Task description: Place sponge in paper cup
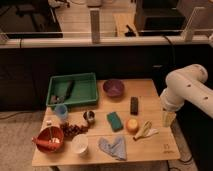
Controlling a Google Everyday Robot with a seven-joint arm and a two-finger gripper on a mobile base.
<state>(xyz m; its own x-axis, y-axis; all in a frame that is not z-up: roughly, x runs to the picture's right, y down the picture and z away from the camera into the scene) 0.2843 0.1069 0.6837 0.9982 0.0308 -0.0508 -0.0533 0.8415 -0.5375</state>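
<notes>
While the tool is held open and empty at the right edge of the wooden surface, flat teal-green rectangular sponge seen mid-surface, wide white round paper cup placed front-left, apart from sponge.

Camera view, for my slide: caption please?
Open gripper at right edge of the table; sponge and paper cup lie apart, untouched.

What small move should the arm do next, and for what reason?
Probably carry the gripper across toward the sponge. The gripper hangs open and empty at the edge of the table, while the sponge lies flat mid-table, not in the paper cup.
</notes>
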